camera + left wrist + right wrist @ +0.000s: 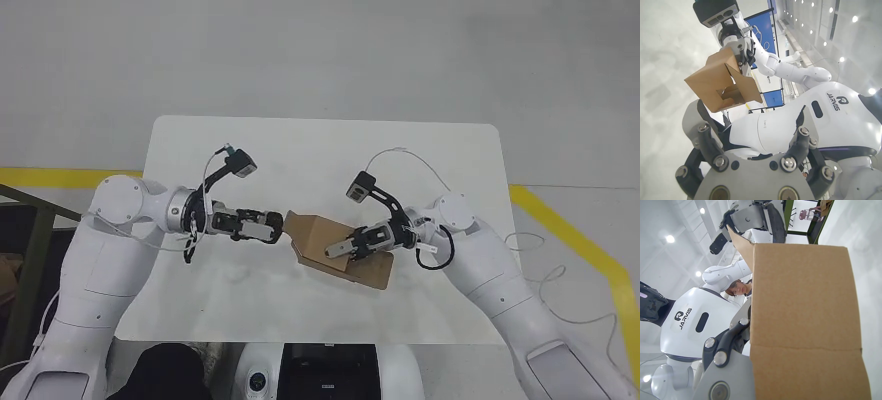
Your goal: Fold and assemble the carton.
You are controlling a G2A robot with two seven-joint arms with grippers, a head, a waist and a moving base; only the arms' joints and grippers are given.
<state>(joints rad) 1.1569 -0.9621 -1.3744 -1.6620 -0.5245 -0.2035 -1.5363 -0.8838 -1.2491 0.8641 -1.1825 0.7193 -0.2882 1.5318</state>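
The right gripper [352, 243] is clamping one wall of the brown carton [315, 238]. In the right wrist view one of its fingers [742, 313] is lying flat against the outside of that wall. The left wrist view is showing the jaws pinched on the wall's edge, beside a flap that is standing open. The carton is sitting tilted in that grip over the near middle of the white table [420, 150]. It is partly opened into a sleeve, with a notched end facing the left arm. Whether its lower corner is resting on the surface, I cannot tell. Just past the carton, the left gripper [274, 228] is standing with its jaws spread wide, holding nothing. The carton's closest corner is sitting at the mouth of those spread jaws, just beside one finger [696, 115]. Contact there is not clear.
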